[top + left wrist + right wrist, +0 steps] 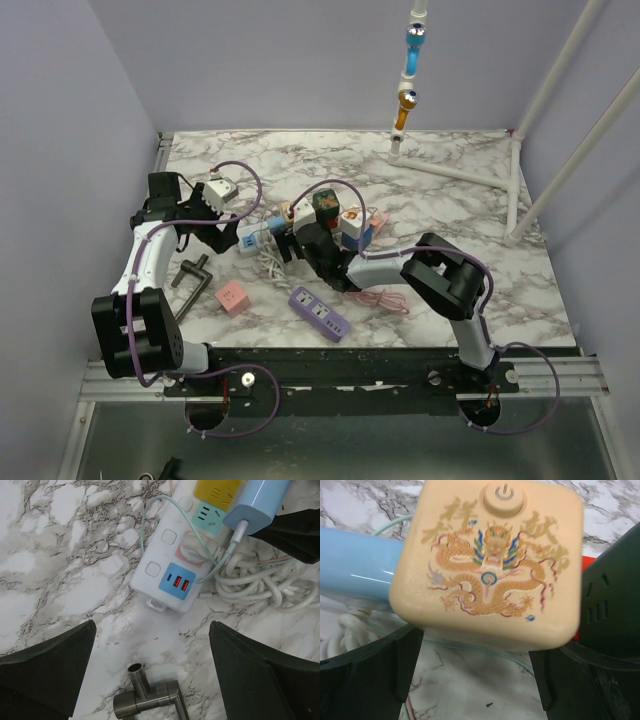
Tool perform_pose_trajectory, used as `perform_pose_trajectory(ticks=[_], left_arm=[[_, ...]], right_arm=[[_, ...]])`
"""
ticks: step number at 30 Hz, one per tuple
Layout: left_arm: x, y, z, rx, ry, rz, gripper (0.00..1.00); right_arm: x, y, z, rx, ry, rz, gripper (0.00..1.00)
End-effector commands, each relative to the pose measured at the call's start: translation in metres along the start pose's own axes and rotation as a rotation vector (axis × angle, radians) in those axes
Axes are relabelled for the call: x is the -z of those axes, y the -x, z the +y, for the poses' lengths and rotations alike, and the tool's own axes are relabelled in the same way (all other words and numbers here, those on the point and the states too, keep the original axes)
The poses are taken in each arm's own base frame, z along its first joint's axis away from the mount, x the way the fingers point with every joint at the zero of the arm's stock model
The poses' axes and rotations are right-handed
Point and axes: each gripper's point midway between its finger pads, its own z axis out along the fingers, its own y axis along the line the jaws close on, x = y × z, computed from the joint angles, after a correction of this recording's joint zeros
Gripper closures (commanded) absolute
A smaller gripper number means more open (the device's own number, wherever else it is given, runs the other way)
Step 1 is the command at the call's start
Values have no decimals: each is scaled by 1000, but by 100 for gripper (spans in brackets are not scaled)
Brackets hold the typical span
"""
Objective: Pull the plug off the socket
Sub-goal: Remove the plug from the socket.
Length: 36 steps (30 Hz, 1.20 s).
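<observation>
Beige plastic fills the upper centre of the right wrist view: a beige adapter with a dragon print and a round power button, lying just beyond the right gripper. The claw is released, jaws spread wide, one finger at each lower corner of the frame; cannot tell whether either touches the block. The same view shows a light blue adapter touching the block at left and a dark green block at right. The left wrist view shows instead the near end of the white power strip: blue USB panel, push-buttons, and a coiled white cable at right. The left gripper is also released, fingers well apart at the lower corners, short of the strip's end, with a metal fitting at bottom centre between them. Only the overhead view gives the layout: marble table, strip at frame centre, left gripper at its left end, right gripper over its middle. A pink block and a purple strip lie nearer the bottom edge.
</observation>
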Motion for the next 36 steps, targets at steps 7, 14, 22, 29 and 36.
perform_pose_trajectory(ticks=[7,14,22,29,36], left_arm=[[4,1,-9,-93,-33,-40,1],[-5,-11,-9,-174,-49,-31,2],[-11,-16,-7,-194,-60,-30,1],[-7,-11,-11,-206,-64,-43,1],[-6,-6,-13,-212,-72,-67,1]], right_arm=[[-19,0,-2,-28,-59,-119,18],[-20,15,0,-59,-60,-181,25],[-20,19,-8,-81,-96,-255,14],[-32,9,0,-62,-82,-244,19],[-21,22,2,-77,-45,-255,41]])
